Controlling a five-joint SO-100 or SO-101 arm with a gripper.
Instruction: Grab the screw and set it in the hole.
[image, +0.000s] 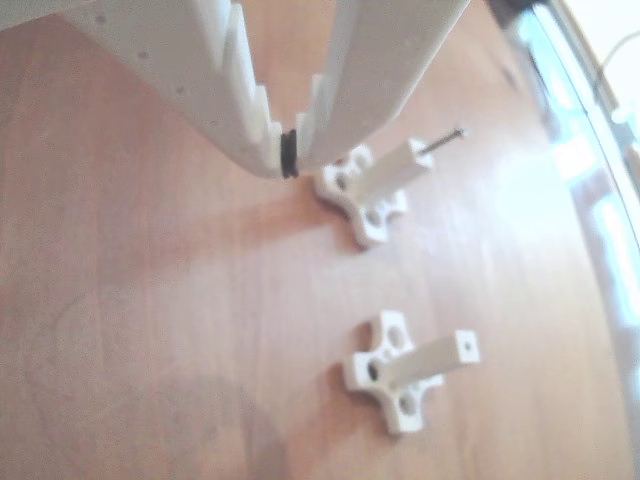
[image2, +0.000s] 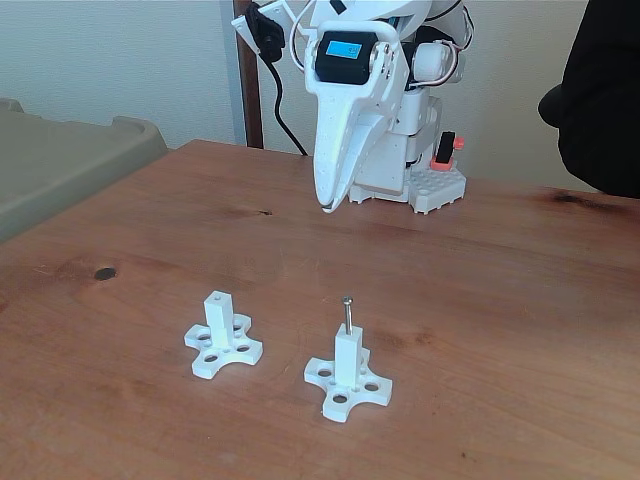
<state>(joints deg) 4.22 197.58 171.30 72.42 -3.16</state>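
The thin dark screw (image2: 347, 314) stands upright in the hole of the right white post (image2: 348, 358) in the fixed view, with its head up. The other view shows the same screw (image: 445, 140) sticking out of the upper post (image: 395, 170). The second post (image2: 219, 316) stands to its left, and the hole (image: 463, 346) in its end face is empty. My gripper (image2: 326, 205) hangs above the table behind the posts, shut, with nothing held. Its fingertips (image: 290, 155) meet at a small black pad just left of the screw's post.
A grey-green bin (image2: 60, 160) sits off the table's left edge. A person's dark sleeve (image2: 600, 90) is at the far right. My base (image2: 432, 185) stands at the back. A dark knot (image2: 104, 273) marks the wood. Bright glare lies along the table edge (image: 590, 200).
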